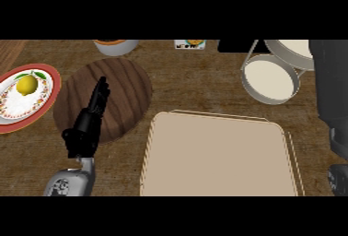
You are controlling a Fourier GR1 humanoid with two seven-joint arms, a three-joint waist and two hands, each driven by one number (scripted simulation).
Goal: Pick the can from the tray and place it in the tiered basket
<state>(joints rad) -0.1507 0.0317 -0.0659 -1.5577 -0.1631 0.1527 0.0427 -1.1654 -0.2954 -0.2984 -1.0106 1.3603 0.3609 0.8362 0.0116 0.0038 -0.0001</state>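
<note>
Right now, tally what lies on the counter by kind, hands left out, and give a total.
Trays: 1, the beige tray
Plates: 1, the red-rimmed plate
Lemons: 1, the lemon on that plate
Wooden boards: 1, the round board
Tiered baskets: 1, the tiered basket
Cans: 0 in view
Total: 5
Things cut off along the top edge are not counted.

counter [204, 87]: rough wood | round board [129, 92]: grained wood | tray [217, 156]: matt beige | plate [48, 92]: glossy
</note>
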